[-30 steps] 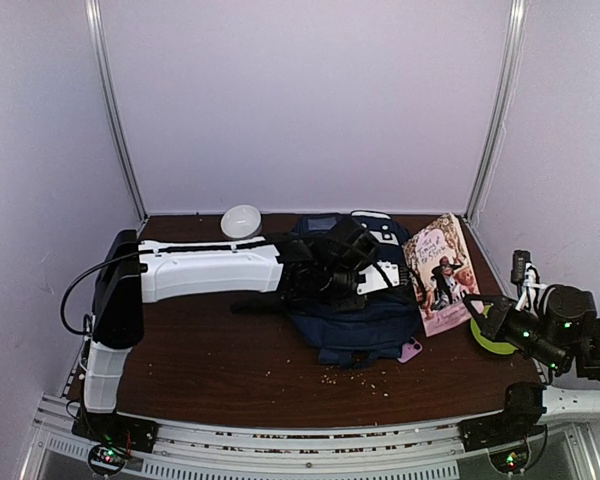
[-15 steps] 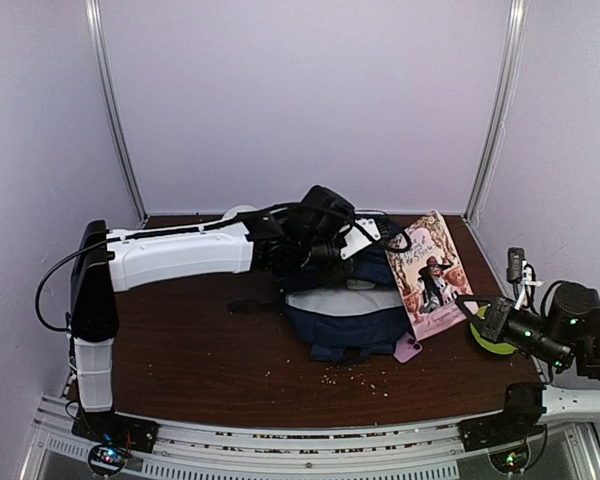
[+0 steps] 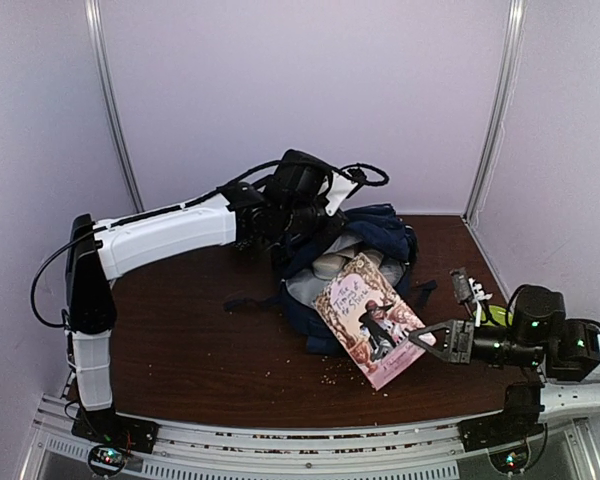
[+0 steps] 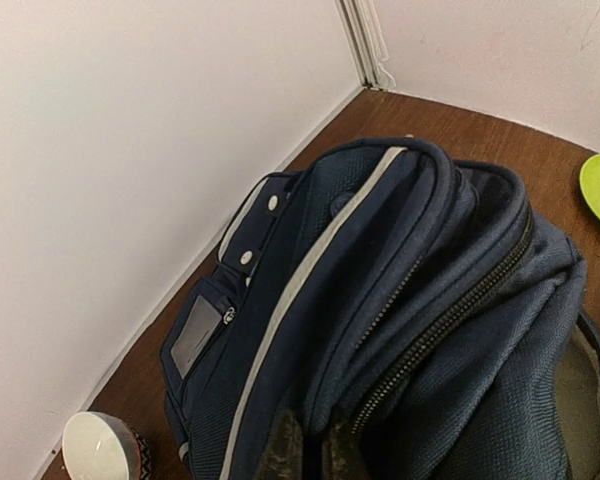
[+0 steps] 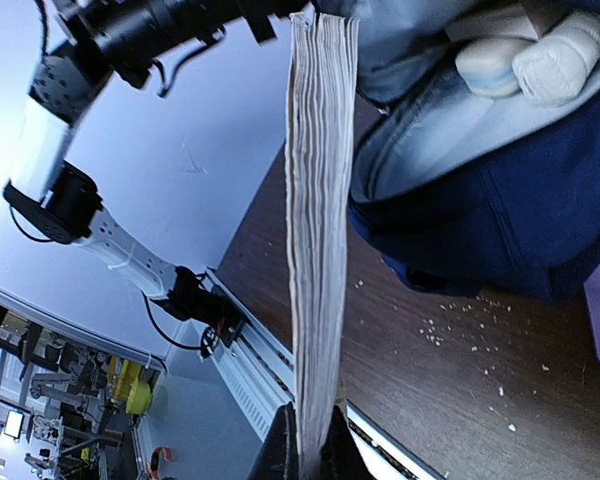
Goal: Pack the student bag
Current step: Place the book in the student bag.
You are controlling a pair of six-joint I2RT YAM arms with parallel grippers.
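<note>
Navy fabric of the student bag (image 3: 380, 225) sits mid-table (image 3: 200, 350), its top edge pinched in the closed left claw (image 4: 315, 447) and held up (grey lining showing). The right claw (image 3: 427, 340) clamps a paperback book (image 3: 372, 318) by its lower corner, just beside the bag's open mouth.

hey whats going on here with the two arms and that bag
The left pincer is shut on the top of the large navy-blue fabric backpack, lifting it so its grey-lined mouth gapes. The right pincer is shut on the edge of a pink illustrated paperback book, held tilted at that opening, not yet inside. Some pale padded items lie in the bag.
</note>
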